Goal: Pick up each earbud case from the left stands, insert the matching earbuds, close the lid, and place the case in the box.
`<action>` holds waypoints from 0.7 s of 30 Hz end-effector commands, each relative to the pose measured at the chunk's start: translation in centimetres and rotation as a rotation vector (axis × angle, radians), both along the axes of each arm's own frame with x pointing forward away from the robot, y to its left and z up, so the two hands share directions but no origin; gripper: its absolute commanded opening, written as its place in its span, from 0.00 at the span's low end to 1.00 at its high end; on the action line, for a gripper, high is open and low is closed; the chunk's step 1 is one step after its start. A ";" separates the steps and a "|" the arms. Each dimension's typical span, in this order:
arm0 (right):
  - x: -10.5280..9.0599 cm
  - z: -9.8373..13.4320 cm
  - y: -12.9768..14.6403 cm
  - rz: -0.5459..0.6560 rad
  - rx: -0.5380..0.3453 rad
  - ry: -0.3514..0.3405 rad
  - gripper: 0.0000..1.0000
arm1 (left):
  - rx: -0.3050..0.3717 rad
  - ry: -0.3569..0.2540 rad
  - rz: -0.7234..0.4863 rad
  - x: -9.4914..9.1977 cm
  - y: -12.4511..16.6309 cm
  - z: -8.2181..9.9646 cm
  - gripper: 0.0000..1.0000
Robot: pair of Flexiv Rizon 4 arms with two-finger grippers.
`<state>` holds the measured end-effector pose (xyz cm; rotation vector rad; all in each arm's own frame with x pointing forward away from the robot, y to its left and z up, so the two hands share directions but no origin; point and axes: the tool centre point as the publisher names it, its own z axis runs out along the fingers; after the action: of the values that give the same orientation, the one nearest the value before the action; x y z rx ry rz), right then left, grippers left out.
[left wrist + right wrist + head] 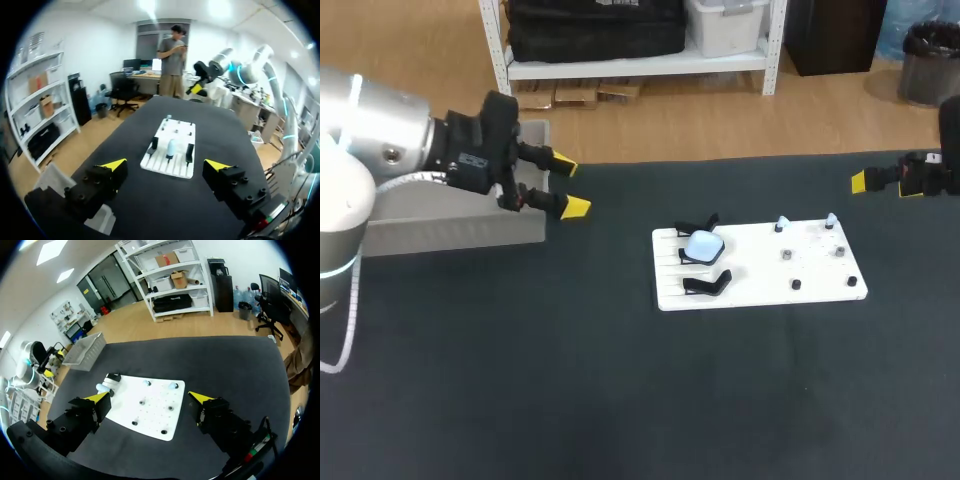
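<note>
A white board [750,268] lies on the black table, right of centre. On a black stand at the board's left end rests a light blue earbud case [703,245], its lid closed; a second black stand [707,284] in front of it is bare. Two pale earbuds [780,224] [831,219] sit on pegs at the board's far edge. My left gripper [567,187] hangs open over the table's left part, well left of the board, with nothing in it. My right gripper [882,185] is open and holds nothing at the far right. The left wrist view shows the case [171,147] ahead of the open left gripper [165,165]. In the right wrist view the right gripper [149,397] is open with the board [152,417] ahead of it.
A grey box [450,225] stands at the table's left edge, behind my left gripper, and shows in the right wrist view as the box [85,351] beyond the board. Several small dark pegs [786,254] stud the board's right half.
</note>
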<state>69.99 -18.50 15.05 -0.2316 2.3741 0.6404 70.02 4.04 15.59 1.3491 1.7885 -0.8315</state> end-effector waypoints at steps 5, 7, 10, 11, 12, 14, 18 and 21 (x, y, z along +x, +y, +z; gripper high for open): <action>0.1 -0.1 -0.1 0.005 0.003 0.000 1.00 | -0.011 0.022 -0.145 0.5 -2.8 -2.0 1.00; 0.1 -0.1 -0.1 0.005 0.003 0.000 1.00 | -0.004 0.009 -0.161 0.6 -3.5 -2.5 1.00; 0.1 -0.1 -0.1 0.005 0.003 0.000 1.00 | 0.029 -0.042 -0.178 0.4 -4.7 -3.5 1.00; 0.1 -0.1 -0.1 0.005 0.003 0.000 1.00 | 0.028 -0.041 -0.179 0.3 -5.0 -3.7 1.00; 0.1 -0.1 -0.1 0.005 0.003 0.000 1.00 | 0.031 -0.045 -0.184 0.2 -5.3 -4.0 1.00; 0.1 -0.1 -0.1 0.005 0.003 0.000 1.00 | 0.019 -0.035 -0.195 -0.1 -5.7 -4.5 1.00; 0.1 -0.1 -0.1 0.005 0.003 0.000 1.00 | 0.007 -0.019 -0.200 -0.2 -6.2 -5.6 1.00; 0.1 -0.1 -0.1 0.005 0.003 0.000 1.00 | 0.012 -0.030 -0.203 -0.4 -6.7 -6.4 1.00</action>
<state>69.99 -18.50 15.04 -0.2315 2.3741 0.6404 69.17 -2.09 9.99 1.5628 1.6635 -0.8976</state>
